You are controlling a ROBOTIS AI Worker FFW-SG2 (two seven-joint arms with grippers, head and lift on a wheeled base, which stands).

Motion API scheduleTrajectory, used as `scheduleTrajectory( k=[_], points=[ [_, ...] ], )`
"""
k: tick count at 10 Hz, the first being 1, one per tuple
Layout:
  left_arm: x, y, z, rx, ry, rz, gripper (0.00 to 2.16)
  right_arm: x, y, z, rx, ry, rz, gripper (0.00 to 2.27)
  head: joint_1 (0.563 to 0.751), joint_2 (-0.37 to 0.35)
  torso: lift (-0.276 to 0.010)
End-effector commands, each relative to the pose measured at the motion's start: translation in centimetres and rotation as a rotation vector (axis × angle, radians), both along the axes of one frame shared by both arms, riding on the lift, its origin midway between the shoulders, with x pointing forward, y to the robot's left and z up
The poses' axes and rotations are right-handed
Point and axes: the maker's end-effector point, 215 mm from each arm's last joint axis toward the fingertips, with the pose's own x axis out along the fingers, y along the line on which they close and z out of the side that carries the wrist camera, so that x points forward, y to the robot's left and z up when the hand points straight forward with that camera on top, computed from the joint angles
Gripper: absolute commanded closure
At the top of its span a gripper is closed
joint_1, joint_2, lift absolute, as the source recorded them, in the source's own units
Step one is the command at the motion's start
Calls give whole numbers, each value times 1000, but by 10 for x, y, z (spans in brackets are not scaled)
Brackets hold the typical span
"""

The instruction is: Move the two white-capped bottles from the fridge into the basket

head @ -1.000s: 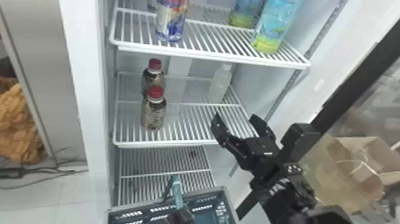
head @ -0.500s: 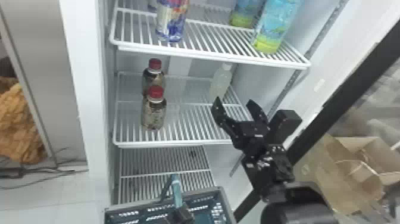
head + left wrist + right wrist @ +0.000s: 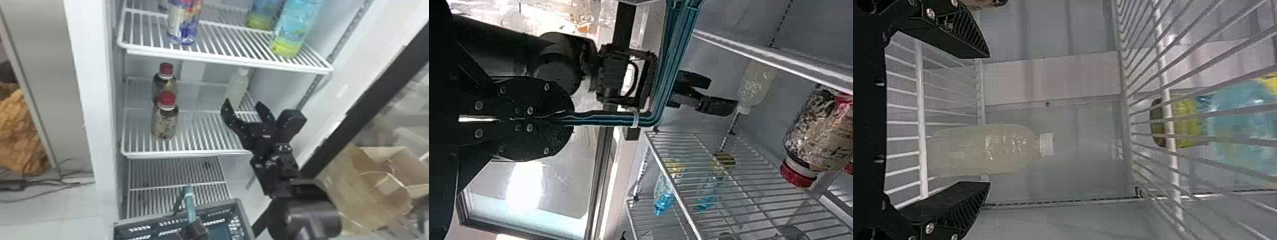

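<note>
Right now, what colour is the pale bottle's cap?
The cap is white, clearest in the right wrist view.

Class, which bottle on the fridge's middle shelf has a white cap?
The pale, cloudy bottle standing on the right; the two bottles on the left have red caps.

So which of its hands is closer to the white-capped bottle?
The right. The right gripper is just in front of the bottle, open fingers pointing towards it. The left gripper is lower and farther left, shut on the basket's handle.
</note>
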Motion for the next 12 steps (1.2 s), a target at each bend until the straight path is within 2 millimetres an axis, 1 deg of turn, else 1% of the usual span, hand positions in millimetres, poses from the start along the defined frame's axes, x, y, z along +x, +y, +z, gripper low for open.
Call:
scheduleTrajectory(
  k=[1, 3, 4, 6, 7, 9, 10, 12],
  points=[
    [1, 0, 0, 0, -2, 1, 1119, 11, -4, -6, -5, -3, -12, 136, 695, -350, -260],
    [0, -1, 1, 0, -2, -1, 1119, 26, -16, -12, -1, -9, -37, 137, 695, -350, -260],
    [1, -1, 0, 0, -2, 1, 1119, 33, -19, -11, 2, -22, -45, 137, 695, -350, -260],
    [1, -1, 1, 0, -4, -1, 1119, 49, -26, -14, 11, -18, -57, 137, 695, -350, -260],
    [2, 0, 1, -1, -4, 4, 1119, 56, -28, -10, 15, -36, -64, 133, 695, -350, -260],
    [2, -1, 2, -1, -5, 2, 1119, 69, -32, -7, 22, -43, -71, 133, 695, -350, -260],
    [3, -1, 3, -1, -8, 2, 1119, 74, -28, -6, 32, -43, -65, 133, 695, -350, -260],
    [4, -1, 3, 0, -12, 0, 1119, 84, -27, -5, 37, -42, -70, 133, 695, -350, -260]
  ],
)
